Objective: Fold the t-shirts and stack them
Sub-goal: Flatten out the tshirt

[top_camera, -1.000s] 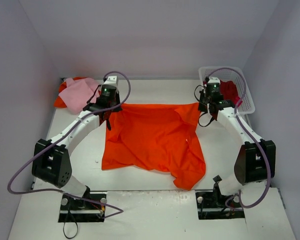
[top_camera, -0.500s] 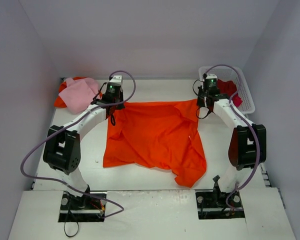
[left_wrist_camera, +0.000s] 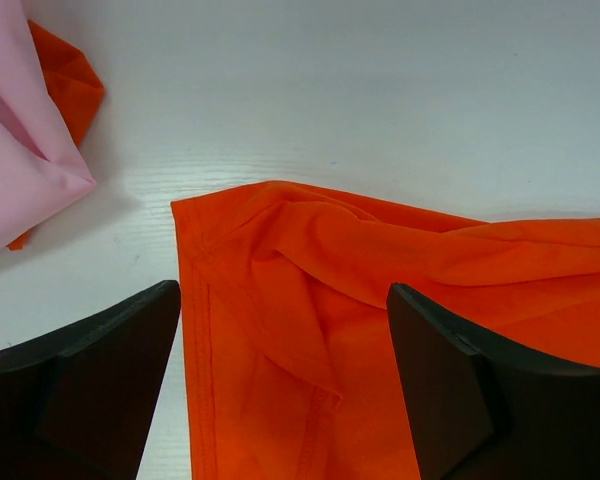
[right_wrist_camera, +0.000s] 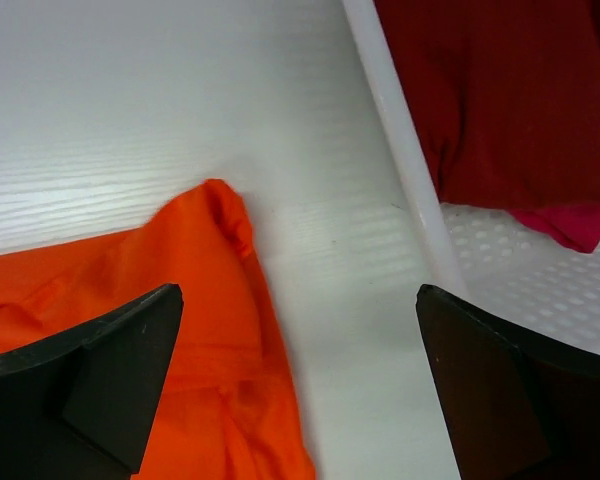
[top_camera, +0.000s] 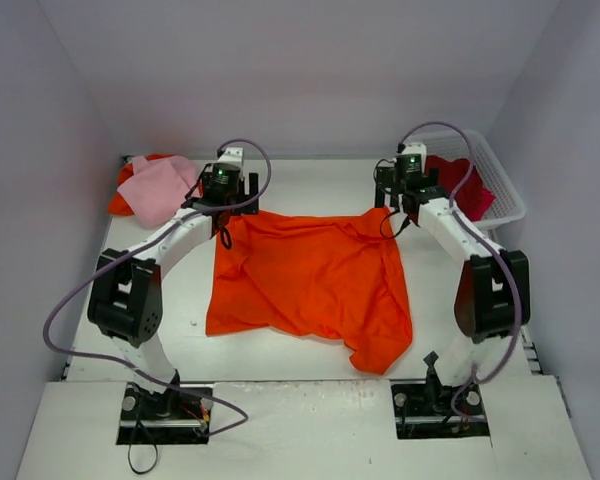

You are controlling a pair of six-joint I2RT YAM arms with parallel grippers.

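Overhead, a pink shirt (top_camera: pixel 158 187) lies heaped on an orange cloth (top_camera: pixel 128 178) at the far-left corner of the table (top_camera: pixel 310 185). Just right of it, the left gripper (top_camera: pixel 223 196) hangs over the far-left corner of the orange shirt (top_camera: pixel 310 280), which lies rumpled across the table's middle, its near-right corner bunched. The wrist view shows the jaws spread wide, fingers (left_wrist_camera: pixel 90 380) either side of that hemmed corner, pinching nothing. At the shirt's far-right corner the right gripper (top_camera: pixel 400 188) hovers with jaws likewise apart, the corner's tip lying toward the left-hand side of its wrist view. Farther right, a white basket (top_camera: pixel 502 200) at the table's edge holds a dark red shirt (top_camera: pixel 460 185), a strip of brighter pink showing beneath.
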